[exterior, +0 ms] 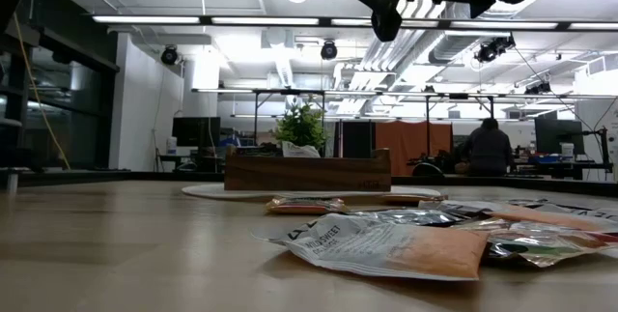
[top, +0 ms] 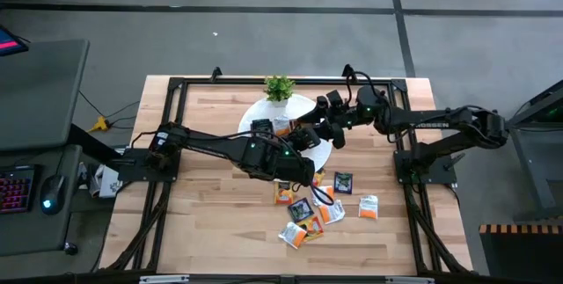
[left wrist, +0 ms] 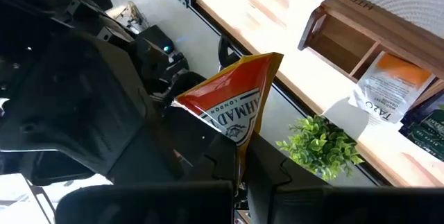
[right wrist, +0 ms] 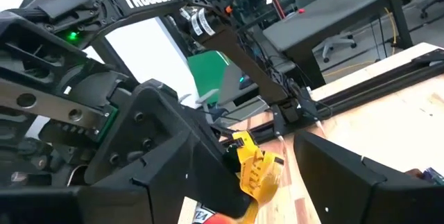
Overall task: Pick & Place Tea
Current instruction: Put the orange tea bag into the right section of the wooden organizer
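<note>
Orange and shiny, one tea sachet [left wrist: 232,106] is pinched between the left fingers [left wrist: 239,175], which are shut tight on its lower edge. The sachet sticks up past them, with white print on its red-orange face. In the high view the left gripper [top: 308,137] hangs above the white round mat [top: 264,112], close to the wooden tray [exterior: 307,171].

The right gripper [top: 327,134] is just beside the left one, also up in the air. Its fingers [right wrist: 361,182] stand wide apart and hold nothing. In the right wrist view a bit of the yellow-orange sachet shows between those wide fingers, but I cannot tell if they touch it.

The wooden tray sits on the mat next to a small green plant [top: 280,87]. One part of the tray already has a white and orange sachet [left wrist: 388,89] in it, and a dark sachet [left wrist: 427,123] lies in the part next to it.

More loose sachets [top: 321,207] lie in a heap on the tabletop [top: 211,222], near the front edge and well apart from both grippers. Some are orange, some dark, some white. In the low view they lie flat, close to the camera.

A person [exterior: 486,150] sits far back in the room.
</note>
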Robot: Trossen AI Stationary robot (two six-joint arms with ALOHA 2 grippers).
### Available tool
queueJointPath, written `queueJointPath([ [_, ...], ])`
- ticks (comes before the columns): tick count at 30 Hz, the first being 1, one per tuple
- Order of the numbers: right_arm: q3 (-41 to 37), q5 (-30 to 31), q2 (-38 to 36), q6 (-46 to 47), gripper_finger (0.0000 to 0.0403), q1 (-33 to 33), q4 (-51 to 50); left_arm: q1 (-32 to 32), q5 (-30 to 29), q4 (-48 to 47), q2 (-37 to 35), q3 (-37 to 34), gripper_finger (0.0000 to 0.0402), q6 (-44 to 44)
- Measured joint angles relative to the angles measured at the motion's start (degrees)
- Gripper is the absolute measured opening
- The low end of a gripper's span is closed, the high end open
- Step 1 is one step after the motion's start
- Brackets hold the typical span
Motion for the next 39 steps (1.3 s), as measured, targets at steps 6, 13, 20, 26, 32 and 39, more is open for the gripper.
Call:
queueJointPath([
  [6,0.0,0.2,0.0,-0.3,0.0200,0.0,0.4,0.0,0.0,0.1,0.0,0.0,0.0000,-0.4],
  [13,0.0,0.2,0.0,-0.5,0.0128,0.0,0.3,0.0,0.0,0.1,0.0,0.0,0.0000,-0.3],
  [20,0.0,0.0,0.0,-0.9,0.0098,0.0,0.3,0.0,0.0,0.1,0.0,0.0,0.0000,0.0],
  [26,0.0,-0.4,0.0,-0.9,0.0087,0.0,0.7,0.0,0.0,0.6,0.0,0.0,0.0000,0.1],
  [32,0.0,-0.6,0.0,-1.3,0.0072,0.0,1.1,0.0,0.0,1.1,0.0,0.0,0.0000,0.3],
  [39,0.0,-2.0,0.0,-2.3,0.0019,0.0,1.2,-0.1,0.0,1.9,0.0,0.0,0.0000,1.2],
])
